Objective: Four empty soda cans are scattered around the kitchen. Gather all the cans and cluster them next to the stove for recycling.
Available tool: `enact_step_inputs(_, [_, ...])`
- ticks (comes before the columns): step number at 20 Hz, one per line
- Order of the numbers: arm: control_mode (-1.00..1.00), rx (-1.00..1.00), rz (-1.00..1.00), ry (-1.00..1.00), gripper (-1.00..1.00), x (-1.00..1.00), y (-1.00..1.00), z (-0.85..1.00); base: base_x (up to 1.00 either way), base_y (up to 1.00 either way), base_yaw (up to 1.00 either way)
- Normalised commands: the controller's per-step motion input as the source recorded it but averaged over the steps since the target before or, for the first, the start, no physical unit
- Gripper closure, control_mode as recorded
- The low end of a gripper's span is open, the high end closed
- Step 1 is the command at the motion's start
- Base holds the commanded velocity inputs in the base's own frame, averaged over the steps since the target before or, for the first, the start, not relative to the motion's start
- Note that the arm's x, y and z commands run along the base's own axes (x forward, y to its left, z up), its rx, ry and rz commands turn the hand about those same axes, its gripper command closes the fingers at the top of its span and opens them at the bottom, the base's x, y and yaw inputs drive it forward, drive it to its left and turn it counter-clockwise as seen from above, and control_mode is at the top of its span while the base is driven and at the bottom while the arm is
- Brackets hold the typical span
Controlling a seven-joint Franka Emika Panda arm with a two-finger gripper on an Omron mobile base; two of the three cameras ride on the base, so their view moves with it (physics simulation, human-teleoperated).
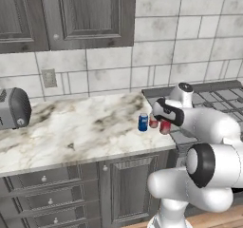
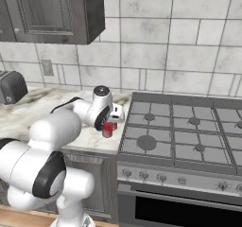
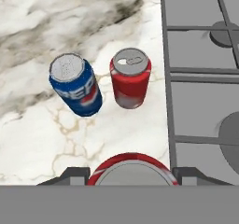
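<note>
From the left base view, the arm reaches over the marble counter [image 1: 80,127] toward its right end, where a blue can [image 1: 143,122] stands upright just beside a red can [image 1: 153,122], and another red can [image 1: 164,127] sits under the hand, near the edge of the stove [image 1: 223,99]; a toaster [image 1: 13,109] rests well apart at the counter's left. From the right base view, the gripper [image 2: 109,126] points down at the counter just left of the stove [image 2: 189,126], with a red can [image 2: 108,132] between its fingers, standing upright on or just above the marble; the jaws are closed around it. In the hand view, the blue can [image 3: 77,84] and a red can [image 3: 130,77] stand side by side on the marble, close but apart, the red one nearer the stove [image 3: 200,69], whose grates run along the right. The round top of the gripped red can [image 3: 132,170] shows between the two dark fingertips [image 3: 74,175].
</note>
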Motion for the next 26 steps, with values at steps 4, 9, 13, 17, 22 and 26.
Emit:
enact_step_inputs(4, [-1.00, 0.00, 0.00, 0.00, 1.00, 0.31, 0.00, -0.23, 0.00, 0.00, 0.00])
enact_step_inputs(9, [-1.00, 0.00, 0.00, 0.00, 1.00, 0.33, 0.00, -0.23, 0.00, 0.00, 0.00])
enact_step_inputs(13, [-1.00, 0.00, 0.00, 0.00, 1.00, 0.38, 0.00, -0.27, 0.00, 0.00, 0.00])
enact_step_inputs(17, [-1.00, 0.00, 0.00, 0.00, 1.00, 0.25, 0.00, -0.35, 0.00, 0.00, 0.00])
enact_step_inputs(22, [-1.00, 0.00, 0.00, 0.00, 1.00, 0.22, -0.01, -0.30, 0.00, 0.00, 0.00])
enact_step_inputs(26, [-1.00, 0.00, 0.00, 0.00, 1.00, 0.20, -0.08, -0.24, 0.00, 0.00, 0.00])
